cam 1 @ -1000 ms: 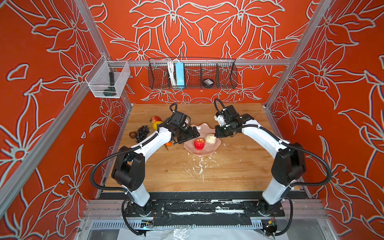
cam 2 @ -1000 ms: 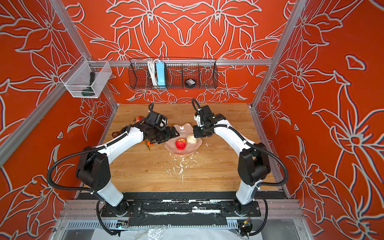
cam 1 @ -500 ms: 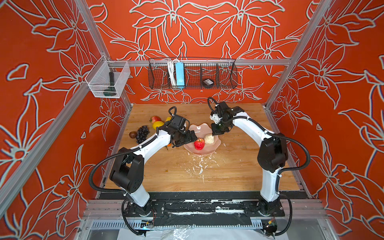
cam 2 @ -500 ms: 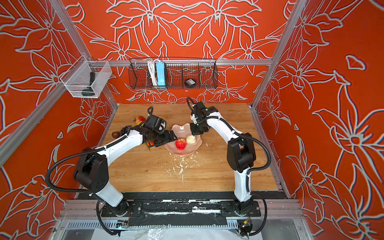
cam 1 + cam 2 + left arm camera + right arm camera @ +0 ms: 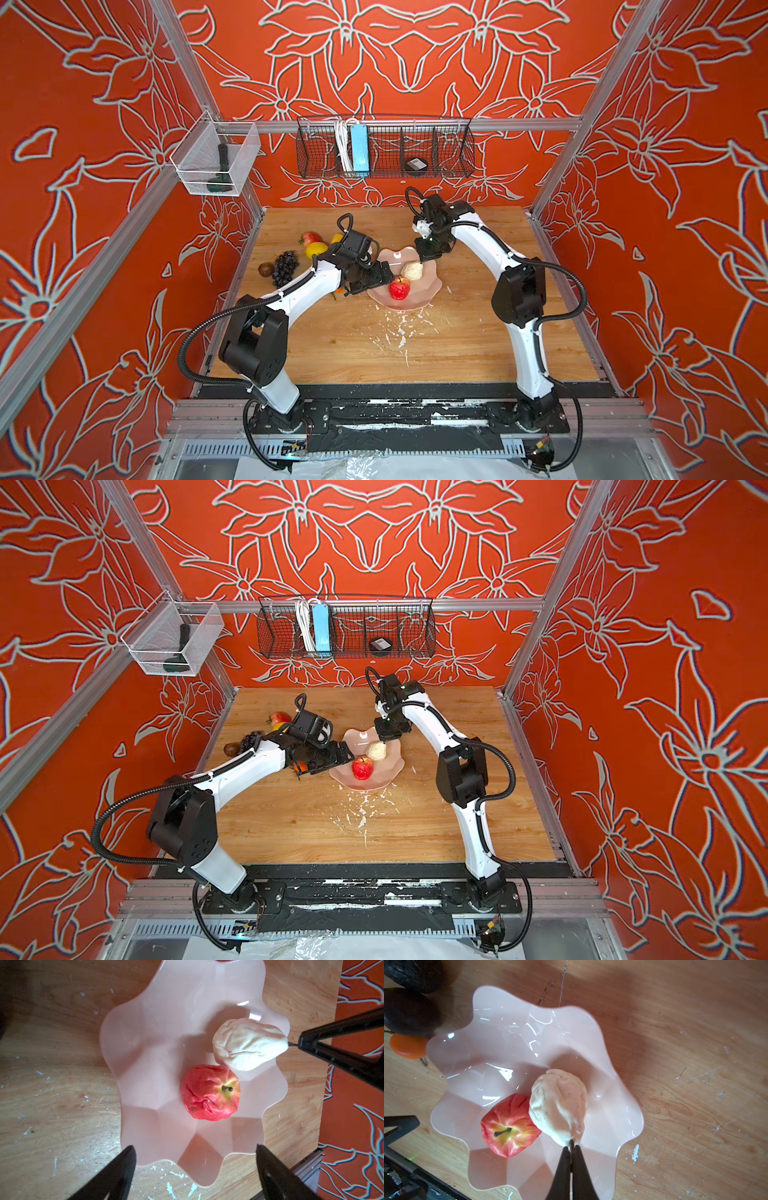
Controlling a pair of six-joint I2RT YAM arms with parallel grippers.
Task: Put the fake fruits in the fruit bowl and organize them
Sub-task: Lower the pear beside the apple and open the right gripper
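The fruit bowl (image 5: 433,286), pale pink with a wavy rim, was seen standing near the middle of the wooden table (image 5: 457,340) in both top views. Two of the fake fruits were found inside it: a red apple (image 5: 209,1093), set stem-up towards the near side of the bowl, and a pale fruit (image 5: 247,1043), cream-coloured and wrinkled, laid just behind the apple and touching it. The right gripper (image 5: 571,1147) was clenched on the thin dark stem of the pale fruit, its fingers pressed together with only the stem between them. Whether the fruit's weight was borne by the bowl or by the grip could not be told. The left gripper (image 5: 195,1148) was held over the bowl's left edge with its jaws spread wide and nothing between them. The other fruits were seen lying on the table to the left of the bowl: a black grape bunch (image 5: 285,266), a brown piece (image 5: 266,269) just beside it, a yellow lemon (image 5: 316,249), and a red-and-green fruit (image 5: 310,237) behind that. A small orange (image 5: 408,1046) was seen just beside the bowl's rim, under the left arm (image 5: 307,286). Over the wood in front of the bowl white flecks (image 5: 399,334) were scattered.
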